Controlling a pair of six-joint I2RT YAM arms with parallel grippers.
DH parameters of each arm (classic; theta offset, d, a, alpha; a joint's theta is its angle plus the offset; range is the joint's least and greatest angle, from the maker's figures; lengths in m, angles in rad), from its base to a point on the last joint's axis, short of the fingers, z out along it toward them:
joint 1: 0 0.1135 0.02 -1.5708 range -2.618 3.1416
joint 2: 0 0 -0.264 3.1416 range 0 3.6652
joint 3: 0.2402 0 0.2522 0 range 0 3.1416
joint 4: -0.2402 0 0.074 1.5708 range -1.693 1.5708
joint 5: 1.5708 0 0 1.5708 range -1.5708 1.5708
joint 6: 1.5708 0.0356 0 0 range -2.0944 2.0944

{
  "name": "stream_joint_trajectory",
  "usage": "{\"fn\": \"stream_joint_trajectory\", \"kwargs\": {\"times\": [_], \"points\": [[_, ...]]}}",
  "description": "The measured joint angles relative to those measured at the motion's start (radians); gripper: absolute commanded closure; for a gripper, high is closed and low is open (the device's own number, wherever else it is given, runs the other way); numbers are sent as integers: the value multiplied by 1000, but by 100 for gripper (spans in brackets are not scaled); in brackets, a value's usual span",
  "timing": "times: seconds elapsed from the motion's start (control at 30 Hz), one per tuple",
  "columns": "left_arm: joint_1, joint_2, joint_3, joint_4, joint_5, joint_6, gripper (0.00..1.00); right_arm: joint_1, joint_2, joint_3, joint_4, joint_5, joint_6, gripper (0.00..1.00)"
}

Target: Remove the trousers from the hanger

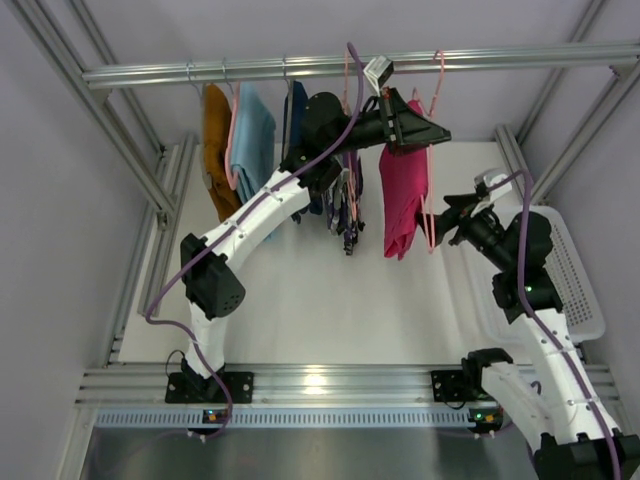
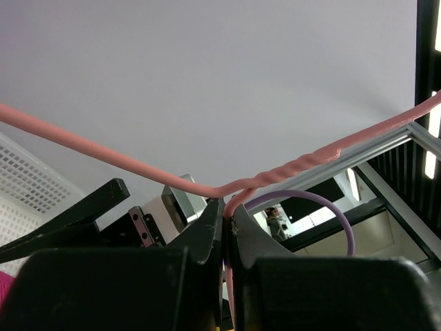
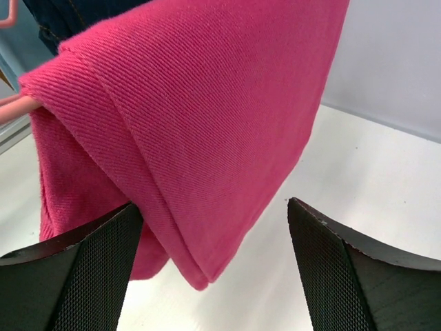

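pink trousers (image 3: 207,138) hang before parted right jaws

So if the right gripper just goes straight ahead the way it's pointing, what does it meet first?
The pink trousers: their folded lower edge hangs right ahead of the right gripper's open fingers. How near is hard to judge.

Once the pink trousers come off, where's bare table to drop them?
Bare tabletop in front of the hanging clothes, between the left arm and right arm. Crowded under the bar: patterned trousers, pink trousers, the left gripper shut on the pink hanger, the open right gripper at the pink hem.
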Motion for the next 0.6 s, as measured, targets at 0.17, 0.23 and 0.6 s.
{"fn": "stream_joint_trajectory", "kwargs": {"times": [0.17, 0.23, 0.6], "points": [[0, 0, 0, 0, 0, -6, 100, 27, 15, -16, 43, 1, 18, 15], [0, 0, 0, 0, 0, -11, 100, 39, 16, -22, 54, 13, 23, 15], [-1, 1, 0, 9, -8, -16, 100, 66, 72, -24, 145, 240, 32, 41]]}}
